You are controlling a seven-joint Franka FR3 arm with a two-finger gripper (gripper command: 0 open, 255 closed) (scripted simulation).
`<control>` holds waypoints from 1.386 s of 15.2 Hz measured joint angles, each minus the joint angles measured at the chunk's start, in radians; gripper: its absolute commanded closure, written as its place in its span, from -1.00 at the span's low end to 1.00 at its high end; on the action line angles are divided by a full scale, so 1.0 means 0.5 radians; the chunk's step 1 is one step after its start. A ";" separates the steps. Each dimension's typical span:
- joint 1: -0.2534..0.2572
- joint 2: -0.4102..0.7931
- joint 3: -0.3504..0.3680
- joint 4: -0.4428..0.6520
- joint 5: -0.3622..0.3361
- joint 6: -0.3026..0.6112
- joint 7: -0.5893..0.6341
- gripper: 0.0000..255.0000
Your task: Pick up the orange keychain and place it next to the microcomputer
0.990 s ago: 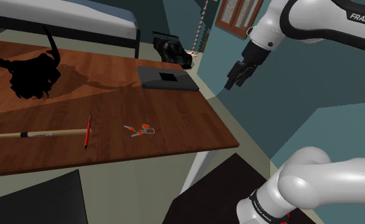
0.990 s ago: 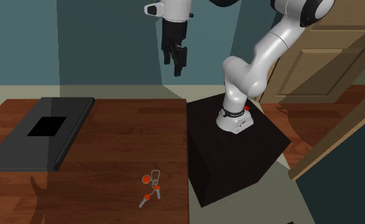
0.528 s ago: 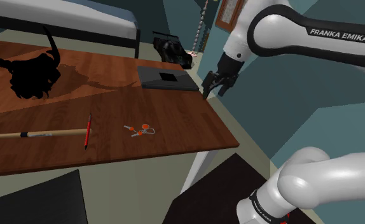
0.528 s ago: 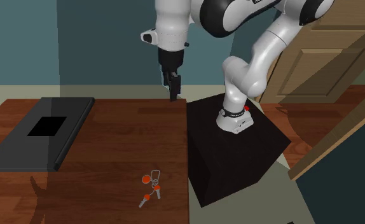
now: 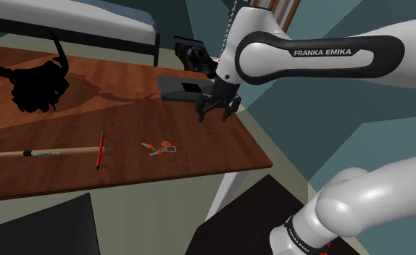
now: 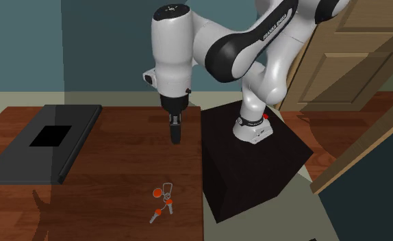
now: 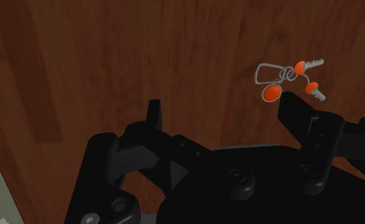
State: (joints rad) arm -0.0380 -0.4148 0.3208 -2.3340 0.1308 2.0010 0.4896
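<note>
Plainly, the gripper (image 5: 216,110) hangs over the wooden table (image 5: 119,116) with its two black fingers spread wide and nothing between them. The microcomputer (image 5: 190,89), drawn as a flat dark slab with a black square in its top, serves as the mark: the gripper is off that slab's side, above bare wood. The orange keychain (image 5: 160,148) lies flat on the table well apart from the slab, farther from it than the gripper is. Seen from the hand, the keychain (image 7: 288,79) sits just past one fingertip, not between the two, so the claw likely needs to shift over before it comes down. The keychain looks small, light and loose-jointed: a thin wire loop (image 7: 262,72), two little orange-headed keys (image 7: 311,63) and an orange disc (image 7: 271,93), all free to swing once lifted. I would pinch it at the knot where loop and orange heads meet, since the wire alone is thin and likely to slip.
</note>
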 measured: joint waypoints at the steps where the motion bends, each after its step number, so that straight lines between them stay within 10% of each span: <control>1: -0.009 0.070 0.040 0.040 -0.009 0.024 0.084 -1.00; 14: -0.012 1.145 0.300 0.627 -0.435 0.325 1.185 -1.00; 21: 0.014 1.302 0.274 0.600 -0.526 0.485 1.284 -1.00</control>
State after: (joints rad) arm -0.0307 0.2360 0.4577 -2.0339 -0.1320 2.2437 1.1316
